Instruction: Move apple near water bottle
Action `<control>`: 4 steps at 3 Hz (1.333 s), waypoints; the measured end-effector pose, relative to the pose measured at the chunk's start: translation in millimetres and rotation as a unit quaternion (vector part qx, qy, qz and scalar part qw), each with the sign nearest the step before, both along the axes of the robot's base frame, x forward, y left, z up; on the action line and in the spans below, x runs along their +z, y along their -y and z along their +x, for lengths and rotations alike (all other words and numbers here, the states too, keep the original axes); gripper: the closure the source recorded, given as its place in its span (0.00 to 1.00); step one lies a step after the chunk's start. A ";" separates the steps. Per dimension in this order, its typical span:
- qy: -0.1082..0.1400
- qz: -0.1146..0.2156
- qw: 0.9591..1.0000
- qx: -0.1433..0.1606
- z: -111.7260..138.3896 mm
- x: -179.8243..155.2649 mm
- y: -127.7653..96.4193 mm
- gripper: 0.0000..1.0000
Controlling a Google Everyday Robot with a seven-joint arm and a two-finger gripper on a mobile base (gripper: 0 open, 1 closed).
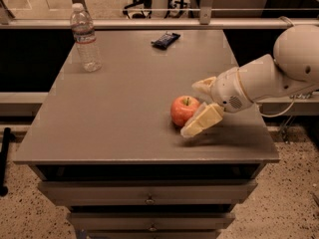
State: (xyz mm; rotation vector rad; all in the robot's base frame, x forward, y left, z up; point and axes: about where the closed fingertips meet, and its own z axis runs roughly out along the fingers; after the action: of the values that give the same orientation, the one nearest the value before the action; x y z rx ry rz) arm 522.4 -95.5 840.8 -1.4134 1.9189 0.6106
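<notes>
Apple (183, 108) sits right of centre on the table (119, 113), well apart from the water bottle (84, 39) at the far-left corner. Gripper (192, 108) fingers are spread open either side of the apple, not clamped. It looks firm, smooth and prone to rolling, so grip across the widest middle.

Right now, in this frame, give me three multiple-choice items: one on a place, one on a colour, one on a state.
1. The water bottle stands: A) at the far left corner of the table B) beside the apple C) on the floor.
2. The apple is: A) green B) purple C) red-orange.
3. The gripper is: A) lifting the bottle B) open at the apple C) out of view.
Key: 1A, it is upright by the far left edge; 2C, its skin shows it; 3B, fingers spread either side of the apple.
</notes>
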 end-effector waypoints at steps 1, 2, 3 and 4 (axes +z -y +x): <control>0.005 0.015 1.000 -0.016 14.5 15.1 -8.2 0.52; 0.019 0.024 0.999 -0.025 25.2 34.5 -8.7 0.83; 0.018 0.023 0.999 -0.022 24.0 33.0 -10.5 1.00; 0.020 0.028 0.999 -0.020 22.1 33.7 -13.4 1.00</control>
State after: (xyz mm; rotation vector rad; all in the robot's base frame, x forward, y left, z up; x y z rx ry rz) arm 544.5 -82.1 874.5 -1.3396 1.8810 0.6080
